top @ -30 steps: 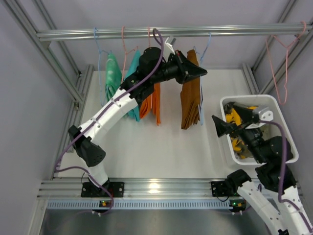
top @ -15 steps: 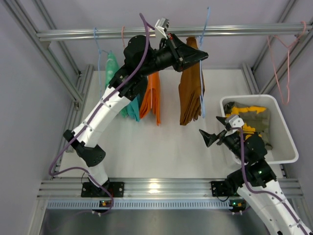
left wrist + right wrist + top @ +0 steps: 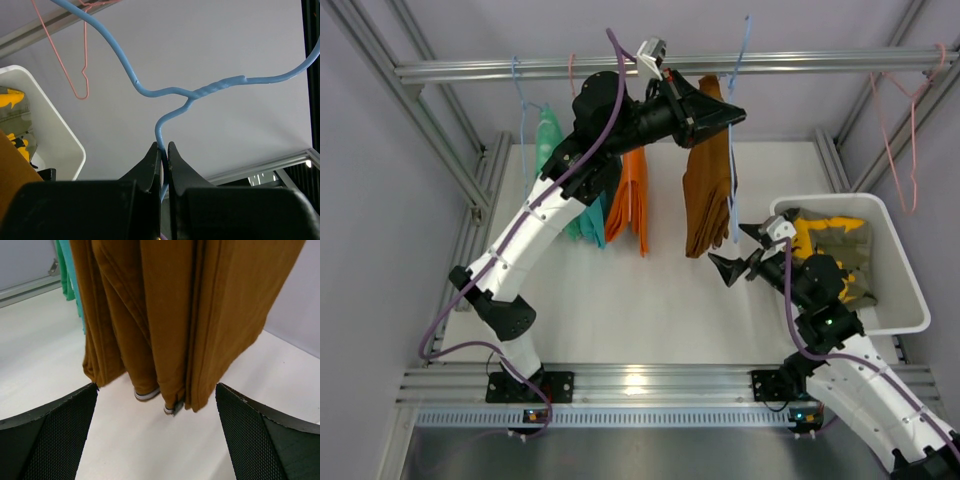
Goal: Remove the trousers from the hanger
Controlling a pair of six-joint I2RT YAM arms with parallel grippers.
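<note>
Left arm (image 3: 535, 225) stretched up toward 1 o'clock, left fingers (image 3: 152, 167) clamping blue hanger (image 3: 200, 92); right fingers (image 3: 50, 435) spread, facing brown trousers (image 3: 165, 315) hem.

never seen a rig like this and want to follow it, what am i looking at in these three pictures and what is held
Two white robot arms work over a table. The overhead picture looks down on both; the other two come from cameras on their wrists. The left gripper is shut on a blue hanger carrying brown trousers. The right gripper is open near their lower end, holding nothing. Further left hang orange trousers, teal trousers and green trousers. In the white bin lie yellow-and-dark trousers.
</note>
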